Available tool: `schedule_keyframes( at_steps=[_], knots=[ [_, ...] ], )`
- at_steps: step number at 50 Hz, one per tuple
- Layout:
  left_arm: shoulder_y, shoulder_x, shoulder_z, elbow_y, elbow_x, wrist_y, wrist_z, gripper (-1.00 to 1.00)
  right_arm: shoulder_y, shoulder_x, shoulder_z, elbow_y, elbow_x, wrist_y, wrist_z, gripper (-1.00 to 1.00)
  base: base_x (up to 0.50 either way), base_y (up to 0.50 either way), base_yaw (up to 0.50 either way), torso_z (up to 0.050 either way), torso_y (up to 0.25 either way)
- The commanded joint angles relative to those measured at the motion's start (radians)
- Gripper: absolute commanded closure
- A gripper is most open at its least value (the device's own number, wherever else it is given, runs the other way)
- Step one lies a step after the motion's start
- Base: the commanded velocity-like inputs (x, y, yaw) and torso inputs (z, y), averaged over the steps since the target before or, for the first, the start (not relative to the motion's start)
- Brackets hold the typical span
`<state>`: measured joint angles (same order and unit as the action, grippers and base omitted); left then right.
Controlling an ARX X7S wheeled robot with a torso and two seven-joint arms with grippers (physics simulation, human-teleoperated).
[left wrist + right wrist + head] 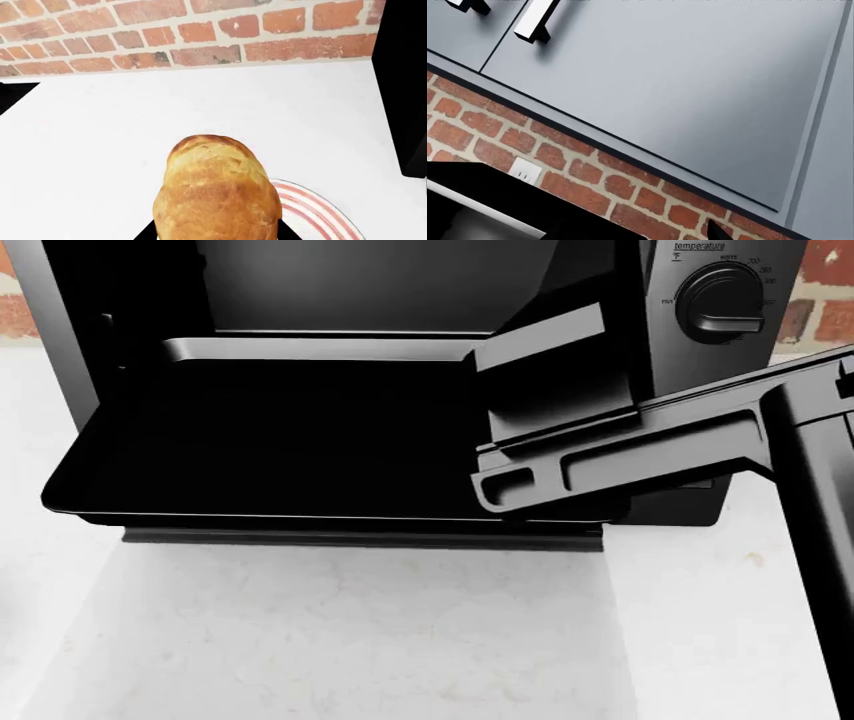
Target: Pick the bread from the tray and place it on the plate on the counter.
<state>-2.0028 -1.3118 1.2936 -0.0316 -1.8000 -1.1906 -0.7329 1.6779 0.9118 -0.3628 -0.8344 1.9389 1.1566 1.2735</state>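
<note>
My left gripper point(213, 232) holds the bread point(215, 192) above the plate point(313, 210); release remains. Right gripper's state: can't tell.

Bread point(217, 192) above plate point(313, 210), counter point(133, 125).

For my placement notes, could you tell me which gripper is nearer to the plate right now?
Left. The left gripper holds the bread directly above the plate on the counter. The right wrist camera faces the upper cabinets and brick wall, away from it.
</note>
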Motion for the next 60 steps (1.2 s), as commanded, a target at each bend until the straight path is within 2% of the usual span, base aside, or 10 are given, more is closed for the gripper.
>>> schedule_keyframes(
  at_steps=[1, 9, 17, 25, 33, 35, 45, 50, 60],
  knots=[
    [0.027, -0.017, 0.017, 0.024, -0.019, 0.003, -0.036, 1.00, 0.009, -0.006, -0.010, 0.004, -0.002, -0.001, 0.000, -1.00, 0.00, 0.00, 0.00, 0.000, 0.000],
    [0.079, 0.019, 0.041, -0.004, 0.006, 0.040, -0.014, 1.00, 0.010, 0.005, -0.010, 0.001, 0.006, -0.006, 0.001, -1.00, 0.00, 0.00, 0.00, 0.000, 0.001],
    [0.110, 0.022, 0.055, 0.002, 0.015, 0.053, 0.000, 1.00, -0.023, 0.010, -0.002, -0.010, -0.012, -0.013, -0.009, -1.00, 0.00, 0.00, 0.00, 0.000, 0.000],
    [0.146, 0.018, 0.067, -0.005, 0.031, 0.080, 0.022, 1.00, -0.020, 0.014, -0.005, -0.014, -0.008, -0.016, -0.007, -1.00, 0.00, 0.00, 0.00, 0.000, 0.000],
    [0.164, -0.018, 0.070, 0.025, 0.013, 0.084, 0.021, 1.00, -0.006, 0.013, -0.012, -0.011, 0.001, -0.019, -0.002, -1.00, 0.00, 0.00, 0.00, 0.000, 0.000],
    [0.198, 0.020, 0.085, -0.008, 0.031, 0.123, 0.028, 1.00, -0.010, 0.014, -0.011, -0.012, -0.004, -0.018, -0.004, -1.00, 0.00, 0.00, 0.00, 0.000, 0.000],
    [0.221, 0.028, 0.093, 0.001, 0.015, 0.127, 0.019, 1.00, -0.007, 0.016, -0.011, -0.009, -0.008, -0.019, -0.011, -1.00, 0.00, 0.00, 0.00, 0.000, 0.001],
    [0.198, 0.015, 0.082, 0.072, -0.116, 0.095, -0.109, 1.00, 0.006, 0.022, -0.013, -0.007, 0.003, -0.021, -0.008, -1.00, 0.00, 0.00, 0.00, 0.000, 0.000],
    [0.226, -0.013, 0.092, 0.111, -0.156, 0.109, -0.136, 1.00, 0.014, 0.026, -0.018, -0.012, 0.014, -0.026, -0.001, -1.00, 0.00, 0.00, 0.00, 0.000, 0.000]
  ],
)
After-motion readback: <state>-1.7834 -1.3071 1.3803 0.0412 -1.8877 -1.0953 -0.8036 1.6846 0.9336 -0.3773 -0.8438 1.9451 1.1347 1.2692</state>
